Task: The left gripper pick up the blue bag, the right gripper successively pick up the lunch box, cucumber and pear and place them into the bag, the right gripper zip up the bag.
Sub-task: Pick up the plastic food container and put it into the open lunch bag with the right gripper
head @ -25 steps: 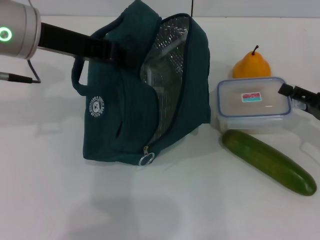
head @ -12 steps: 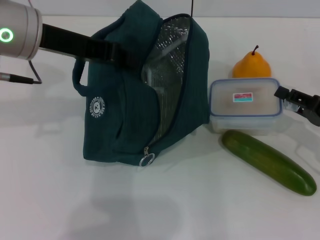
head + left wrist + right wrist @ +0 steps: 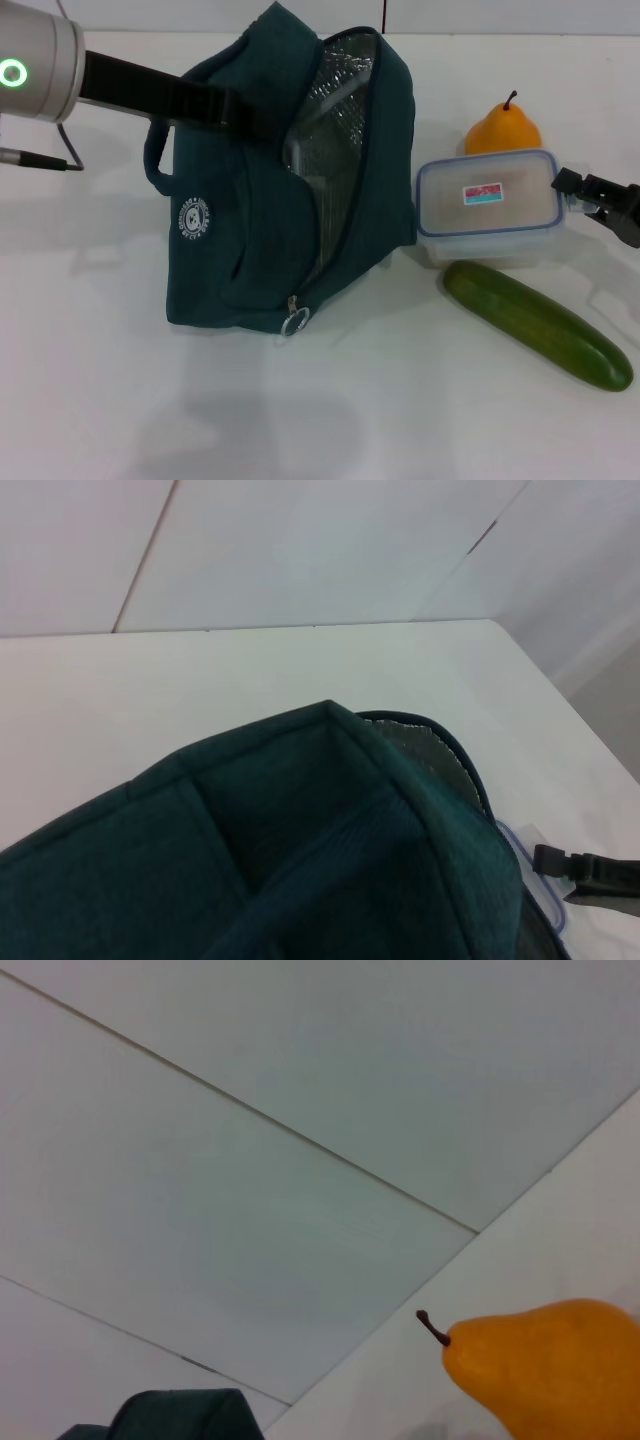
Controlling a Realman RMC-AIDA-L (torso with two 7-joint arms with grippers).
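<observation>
In the head view, the left gripper (image 3: 243, 110) is holding the blue bag (image 3: 250, 230) up by its top, jaws clamped on soft fabric that is sagging open. The right gripper (image 3: 572, 186) is closing on the lunch box (image 3: 487, 207) at its end nearest that arm, tilted, just beside the bag's mouth; it looks stiff, light and slick. The cucumber (image 3: 537, 322) is lying on the bench (image 3: 100, 400) in front, the pear (image 3: 503, 130) behind.

In the left wrist view, the bag's rim is narrowing the opening.

In the right wrist view, only the pear and the bag's top are showing.
</observation>
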